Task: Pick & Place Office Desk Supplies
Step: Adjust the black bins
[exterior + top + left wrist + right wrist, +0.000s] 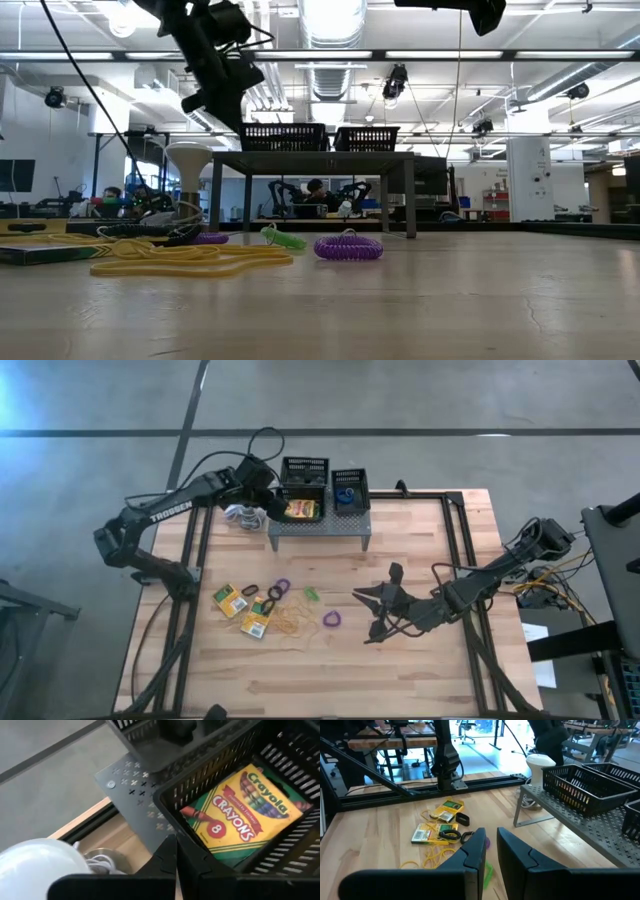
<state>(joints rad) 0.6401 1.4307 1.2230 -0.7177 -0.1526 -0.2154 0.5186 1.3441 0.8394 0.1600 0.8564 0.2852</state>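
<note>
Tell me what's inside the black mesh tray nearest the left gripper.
The black mesh tray holds a crayon box lying flat, label up. The left gripper hovers by its corner. Whatever lies under the box is hidden.

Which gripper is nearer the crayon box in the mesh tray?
Left. The left gripper hovers at the tray's edge beside the crayon box; the right gripper sits far off, high over the table.

Crayon box (243,813) is yellow and green with red lettering, sitting in a black mesh tray (295,847) — purple ring (331,620) and tan rubber bands (290,622) on the pale wood surface (420,670).
</note>
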